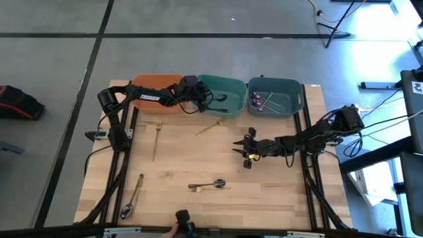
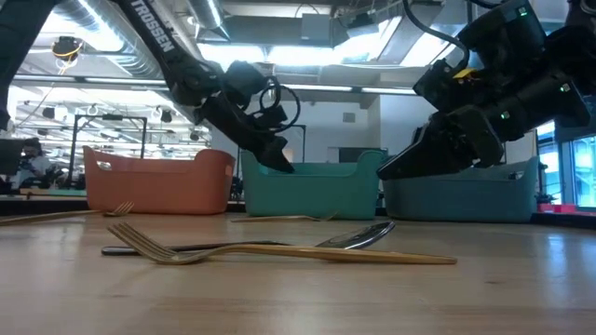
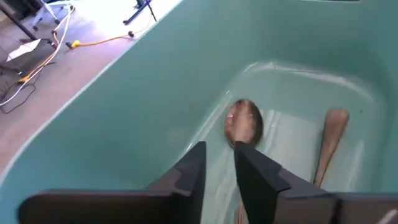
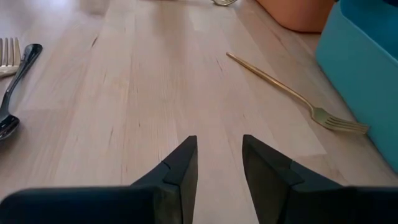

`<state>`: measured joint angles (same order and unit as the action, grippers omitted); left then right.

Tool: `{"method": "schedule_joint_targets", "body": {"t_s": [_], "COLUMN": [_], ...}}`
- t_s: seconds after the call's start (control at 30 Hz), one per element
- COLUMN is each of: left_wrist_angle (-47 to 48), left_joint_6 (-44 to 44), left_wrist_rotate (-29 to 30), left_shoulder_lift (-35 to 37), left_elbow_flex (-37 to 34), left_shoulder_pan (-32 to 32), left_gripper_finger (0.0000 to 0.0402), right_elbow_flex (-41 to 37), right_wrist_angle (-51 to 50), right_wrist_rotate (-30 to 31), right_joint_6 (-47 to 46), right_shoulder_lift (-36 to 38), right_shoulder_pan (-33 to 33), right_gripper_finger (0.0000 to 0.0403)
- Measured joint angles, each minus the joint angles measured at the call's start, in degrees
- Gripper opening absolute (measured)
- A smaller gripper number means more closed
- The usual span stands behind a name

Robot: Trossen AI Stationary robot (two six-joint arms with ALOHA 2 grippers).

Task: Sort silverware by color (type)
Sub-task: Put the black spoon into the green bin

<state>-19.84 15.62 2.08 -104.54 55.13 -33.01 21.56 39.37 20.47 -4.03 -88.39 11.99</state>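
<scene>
My left gripper (image 1: 206, 100) reaches over the orange bin (image 1: 155, 89) into the teal bin (image 1: 231, 84), with a narrow gap between its fingers (image 3: 219, 168). A dark spoon (image 3: 244, 121) lies in that bin just past the fingertips, beside another utensil's handle end (image 3: 333, 134). Purple-blue pieces (image 1: 261, 100) lie in the blue-grey bin (image 1: 291, 86). My right gripper (image 1: 243, 149) is open above the bare table (image 4: 219, 162). Gold forks (image 1: 156, 139) (image 1: 208, 127) lie flat on the table, and a dark spoon crosses a gold fork (image 1: 208, 185) near the front. My left gripper: the dark spoon's handle runs back from its bowl (image 3: 244, 121) behind one finger (image 3: 255, 177). I cannot tell whether that finger touches it. The spoon lies on the teal bin's floor.
Another utensil (image 1: 132, 195) lies near the table's front left corner. The three bins stand in a row along the far edge. In the right wrist view a gold fork (image 4: 292, 93) lies ahead beside the teal bin wall (image 4: 367, 68), and a dark spoon (image 4: 15, 87) lies off to the side.
</scene>
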Motion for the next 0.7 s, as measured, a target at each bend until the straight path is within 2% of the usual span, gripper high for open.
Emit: {"method": "schedule_joint_targets", "body": {"t_s": [0.17,0.33,0.5,0.7], "left_wrist_angle": [1.6,6.2,14.9,22.7], "left_joint_6": [-0.2,-2.2,-3.6,-8.3], "left_wrist_rotate": [-1.4,-1.5,-2.1,-2.3], "left_shoulder_lift": [3.7,11.0,17.2,18.3], "left_elbow_flex": [0.0,0.0,0.0,0.0], "left_shoulder_pan": [1.5,5.9,13.8,26.0], "left_gripper_finger": [0.0126,0.0134,0.0134,0.0134], "right_elbow_flex": [0.0,0.0,0.4,1.1], "right_wrist_angle": [-0.4,0.5,2.1,2.7], "right_wrist_rotate": [-0.1,-0.3,-4.3,-8.3], "right_joint_6": [0.0,-0.5,-1.3,-1.3], "right_shoulder_lift": [0.0,0.0,0.0,0.0], "right_shoulder_pan": [0.0,0.0,0.0,0.0], "right_gripper_finger": [0.0117,0.0117,0.0117,0.0117]}}
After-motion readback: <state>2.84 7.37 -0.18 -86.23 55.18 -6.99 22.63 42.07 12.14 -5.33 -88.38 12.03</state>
